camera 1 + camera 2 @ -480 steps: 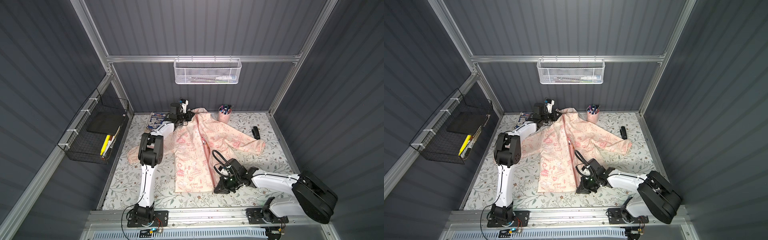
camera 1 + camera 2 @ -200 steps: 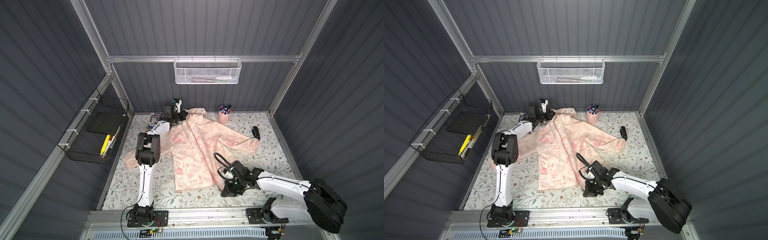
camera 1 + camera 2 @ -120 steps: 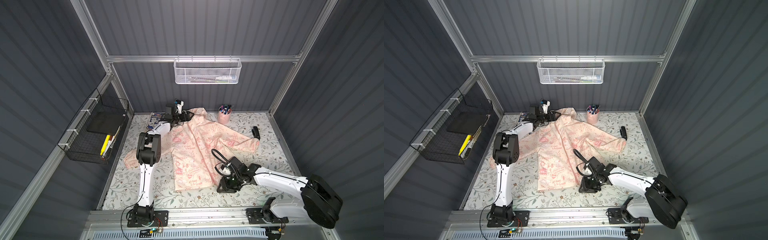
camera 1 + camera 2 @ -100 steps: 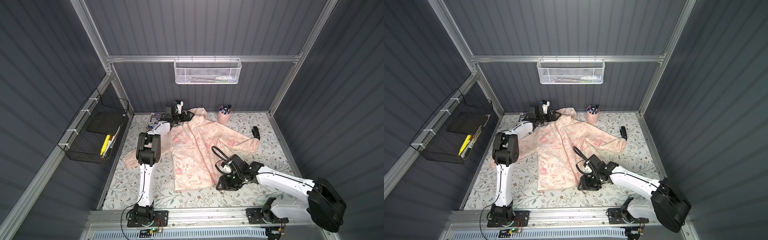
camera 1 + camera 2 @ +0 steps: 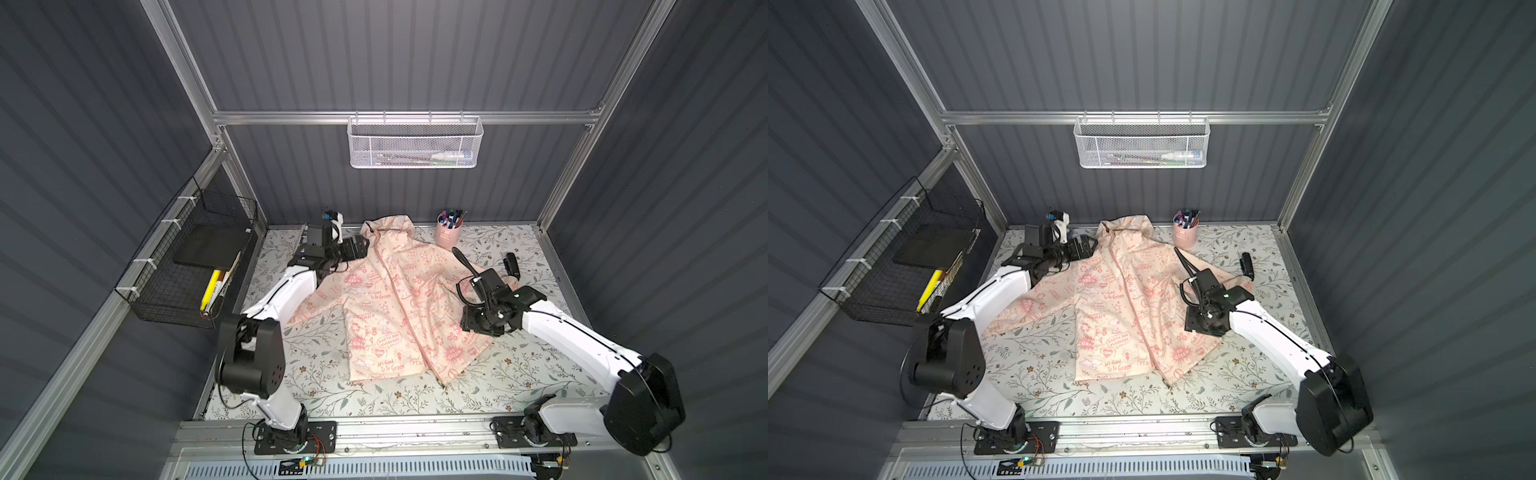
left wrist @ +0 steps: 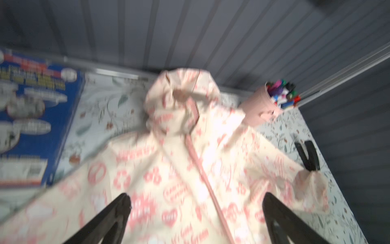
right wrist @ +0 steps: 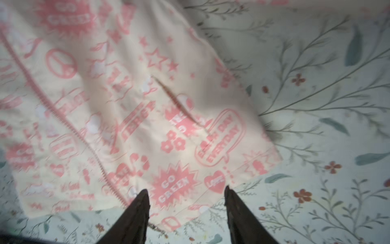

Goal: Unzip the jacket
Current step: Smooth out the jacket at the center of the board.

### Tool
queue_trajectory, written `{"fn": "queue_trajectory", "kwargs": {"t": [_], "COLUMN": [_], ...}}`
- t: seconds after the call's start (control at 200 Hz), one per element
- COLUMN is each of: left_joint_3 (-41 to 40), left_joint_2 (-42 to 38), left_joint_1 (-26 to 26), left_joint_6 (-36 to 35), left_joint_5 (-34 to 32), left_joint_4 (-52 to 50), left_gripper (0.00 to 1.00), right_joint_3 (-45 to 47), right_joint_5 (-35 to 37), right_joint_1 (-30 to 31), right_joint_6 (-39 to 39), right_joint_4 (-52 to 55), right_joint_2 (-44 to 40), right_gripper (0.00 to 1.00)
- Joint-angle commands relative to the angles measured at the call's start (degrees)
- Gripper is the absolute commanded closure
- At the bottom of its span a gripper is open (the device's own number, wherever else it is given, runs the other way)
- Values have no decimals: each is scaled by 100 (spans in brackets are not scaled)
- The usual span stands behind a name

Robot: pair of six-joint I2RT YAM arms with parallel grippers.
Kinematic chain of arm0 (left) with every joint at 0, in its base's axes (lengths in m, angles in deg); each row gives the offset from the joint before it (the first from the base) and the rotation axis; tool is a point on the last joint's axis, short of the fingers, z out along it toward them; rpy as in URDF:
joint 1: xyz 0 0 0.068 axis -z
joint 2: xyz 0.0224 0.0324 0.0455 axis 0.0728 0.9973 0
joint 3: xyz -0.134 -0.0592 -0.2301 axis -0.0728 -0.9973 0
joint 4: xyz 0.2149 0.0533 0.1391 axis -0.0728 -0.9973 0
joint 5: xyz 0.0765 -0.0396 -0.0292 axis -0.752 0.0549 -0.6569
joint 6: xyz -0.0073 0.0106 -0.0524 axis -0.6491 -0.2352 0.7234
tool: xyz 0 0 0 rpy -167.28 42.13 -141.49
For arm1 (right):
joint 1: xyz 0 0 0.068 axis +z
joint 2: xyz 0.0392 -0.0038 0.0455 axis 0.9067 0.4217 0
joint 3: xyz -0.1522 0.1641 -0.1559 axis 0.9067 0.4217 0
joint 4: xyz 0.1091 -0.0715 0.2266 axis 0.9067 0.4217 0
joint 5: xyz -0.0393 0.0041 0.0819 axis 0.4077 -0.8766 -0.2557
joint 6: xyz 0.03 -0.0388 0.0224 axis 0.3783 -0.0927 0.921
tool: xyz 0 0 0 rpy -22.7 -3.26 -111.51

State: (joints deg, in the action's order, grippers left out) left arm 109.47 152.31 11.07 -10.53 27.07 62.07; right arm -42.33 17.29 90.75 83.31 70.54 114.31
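black-fingered right gripper (image 7: 186,190): spread, empty, hanging over the hem end
cream pink-printed hooded jacket (image 5: 386,307): flat on the floral table mat (image 5: 519,374), hood farthest back
black-fingered left gripper (image 6: 196,195): wide apart, empty, over the shoulder beside the hood

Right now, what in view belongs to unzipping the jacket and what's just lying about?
Job: jacket, its pink zipper, left gripper, right gripper (both jaws open, empty).

Lying about: pink pen cup, small black object by the sleeve, blue printed box, white mesh basket, black wire basket.
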Motion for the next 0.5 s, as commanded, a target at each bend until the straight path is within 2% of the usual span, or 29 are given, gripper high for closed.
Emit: {"fn": "queue_trajectory", "kwargs": {"t": [0.0,0.18,0.34,0.495], "left_joint_3": [-726,-1810,-2505,-2858], "left_joint_2": [-547,-1504,-2205,-2491], "left_joint_1": [472,885,1131,1600], "left_joint_6": [414,1187,1759,2154], "left_joint_5": [-483,-106,386,427], "left_joint_4": [-1227,-1910,-2213,-2446], "left_gripper": [4,9,12,18], "right_joint_3": [-277,-365,-339,-290], "right_joint_5": [313,146,-87,-191], "right_joint_1": [-422,-987,-1058,-1057], "right_joint_6": [-470,-597,-527,-497], "right_joint_4": [449,487,420,431], "right_joint_2": [388,923,1143,1184], "right_gripper": [42,43,41,40]}}
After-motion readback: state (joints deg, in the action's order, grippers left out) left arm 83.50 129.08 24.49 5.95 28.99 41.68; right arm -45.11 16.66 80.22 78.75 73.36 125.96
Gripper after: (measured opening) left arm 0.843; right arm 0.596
